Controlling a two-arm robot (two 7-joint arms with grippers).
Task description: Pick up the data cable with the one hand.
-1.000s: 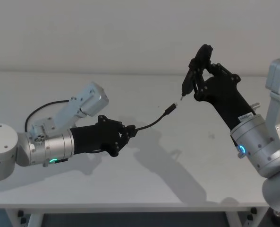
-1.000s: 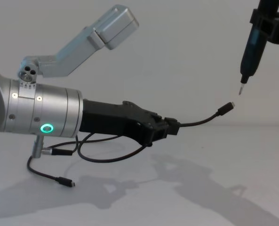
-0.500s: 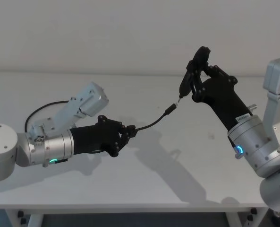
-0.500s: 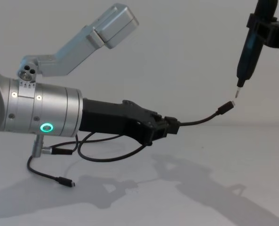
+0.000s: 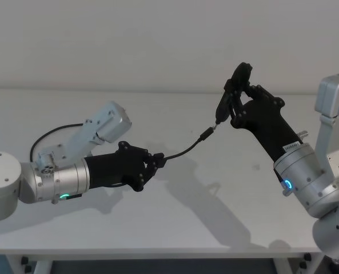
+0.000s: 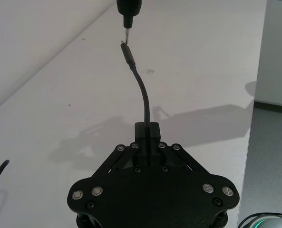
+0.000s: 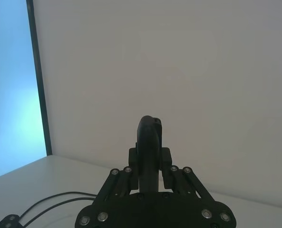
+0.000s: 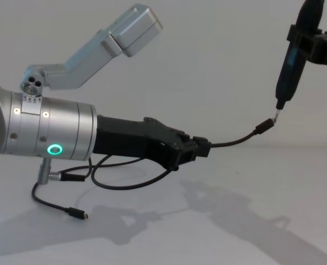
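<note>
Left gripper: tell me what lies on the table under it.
Under the left gripper, loops of black data cable rest on the white table, one small plug end lying free in front. The wrist covers where the loops run behind.

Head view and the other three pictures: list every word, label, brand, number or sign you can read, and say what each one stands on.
Nothing can be read in any view.
A small white label on the right gripper, on its black body near the silver wrist: print too small to read.
The left gripper, shut on the short black lead, bears no lettering, only a green ring light.
</note>
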